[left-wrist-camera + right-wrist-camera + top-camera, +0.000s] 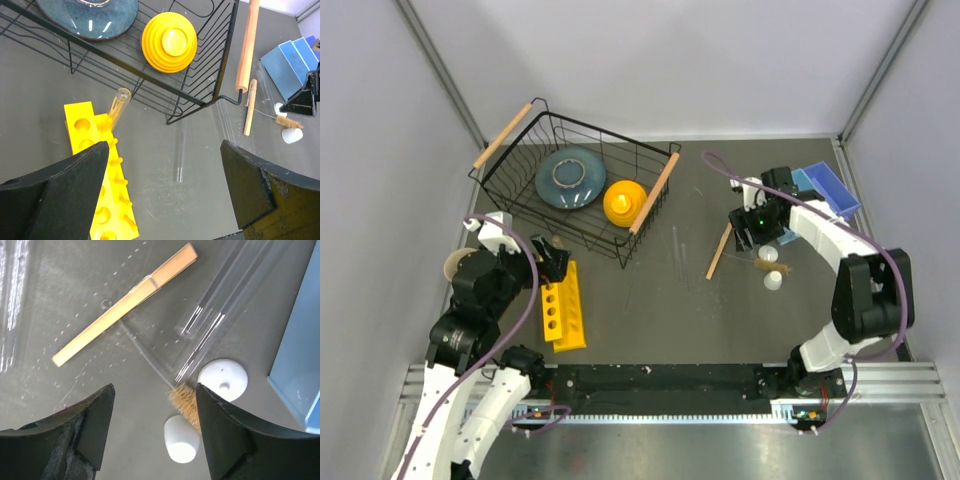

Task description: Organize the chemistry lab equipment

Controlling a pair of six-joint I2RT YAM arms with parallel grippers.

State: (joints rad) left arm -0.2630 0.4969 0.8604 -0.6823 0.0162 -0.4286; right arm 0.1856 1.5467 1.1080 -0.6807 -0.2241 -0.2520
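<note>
The right arm arches forward, its right gripper (757,228) pointing down, jaws apart and empty, just over the small brown brush (186,402) and white round pieces (223,380). The wooden stick (125,304) lies at its 11 o'clock and the glass tube (210,325) at 1 o'clock. The left arm sits folded, its left gripper (165,150) spread wide above the yellow rack (82,125).

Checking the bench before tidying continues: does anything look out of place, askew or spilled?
Yes: a slim clear glass tube lies loose and flat on the dark table, outside the yellow plastic rack, where it could roll. No spill or breakage shows.
</note>
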